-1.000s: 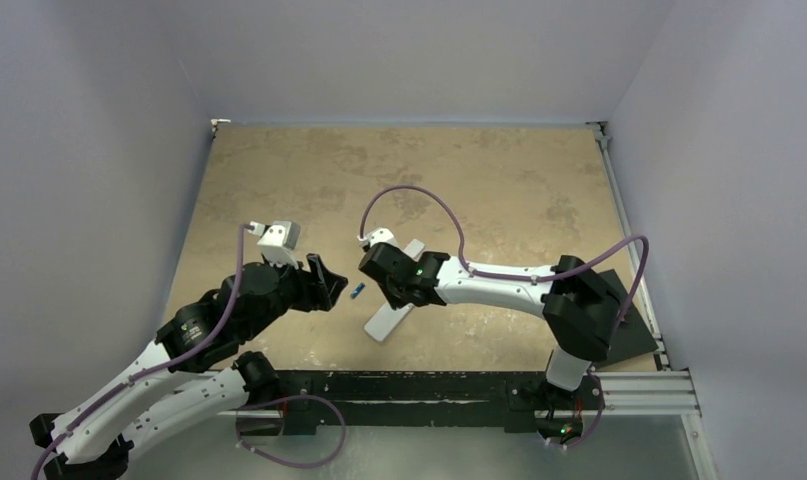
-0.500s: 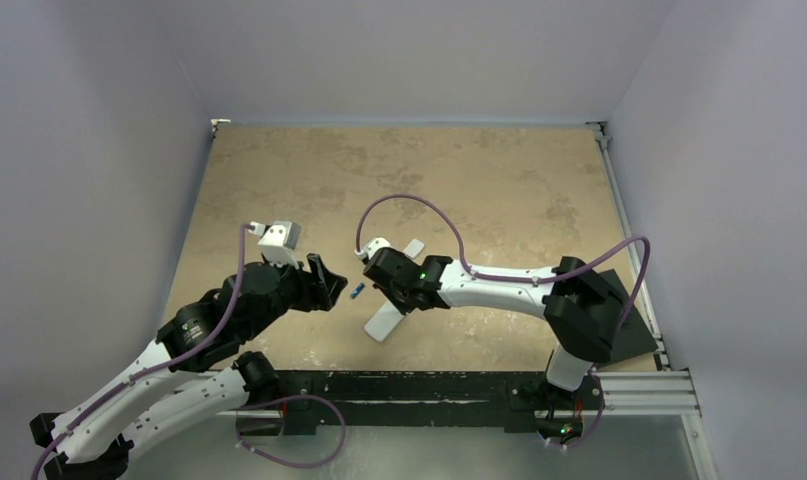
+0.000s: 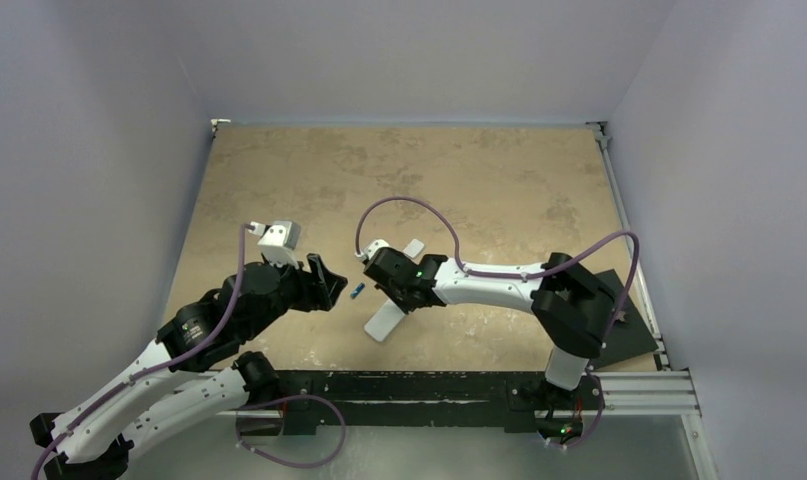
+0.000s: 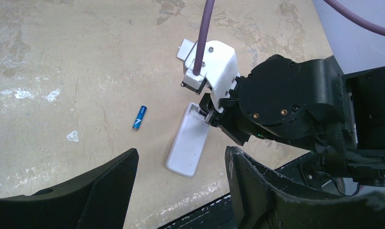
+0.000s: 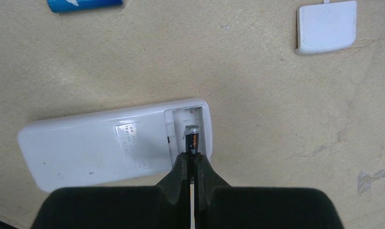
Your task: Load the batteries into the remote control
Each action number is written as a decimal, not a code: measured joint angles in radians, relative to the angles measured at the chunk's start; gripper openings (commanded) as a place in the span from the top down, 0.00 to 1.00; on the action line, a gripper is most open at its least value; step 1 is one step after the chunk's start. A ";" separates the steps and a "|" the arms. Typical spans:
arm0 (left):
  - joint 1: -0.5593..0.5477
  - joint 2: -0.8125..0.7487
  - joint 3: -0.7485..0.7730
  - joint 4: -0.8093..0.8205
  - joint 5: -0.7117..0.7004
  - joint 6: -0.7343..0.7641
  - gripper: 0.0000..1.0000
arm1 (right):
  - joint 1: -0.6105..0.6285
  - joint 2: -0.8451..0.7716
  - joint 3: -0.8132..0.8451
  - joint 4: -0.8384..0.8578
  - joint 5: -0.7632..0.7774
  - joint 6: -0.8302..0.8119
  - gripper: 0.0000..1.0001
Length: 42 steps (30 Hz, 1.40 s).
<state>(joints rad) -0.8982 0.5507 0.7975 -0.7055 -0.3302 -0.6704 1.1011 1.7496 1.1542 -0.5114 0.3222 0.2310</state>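
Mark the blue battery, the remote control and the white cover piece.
blue battery (image 4: 139, 118): left wrist view, mid-body.
remote control (image 5: 97, 150): right wrist view, plain back.
white cover piece (image 5: 326, 27): right wrist view, centre.

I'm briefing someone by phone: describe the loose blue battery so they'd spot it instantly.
On the tan table, find the white remote control lying face down near the front. Just left of it, towards the open left gripper, lies the blue battery. It is the only blue thing; the dark battery sits in the remote, pinched by the right gripper.
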 measured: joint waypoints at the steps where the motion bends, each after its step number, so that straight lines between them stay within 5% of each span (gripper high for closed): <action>1: 0.000 0.000 0.000 0.000 0.000 0.000 0.33 | -0.003 0.008 -0.001 0.000 0.000 -0.003 1.00; 42: 0.000 0.011 0.000 0.000 0.000 0.000 0.33 | -0.022 0.029 -0.001 0.004 -0.034 -0.031 0.77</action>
<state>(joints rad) -0.8982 0.5617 0.7975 -0.7052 -0.3302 -0.6701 1.0790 1.7790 1.1530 -0.5076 0.2882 0.2005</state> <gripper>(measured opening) 0.669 0.219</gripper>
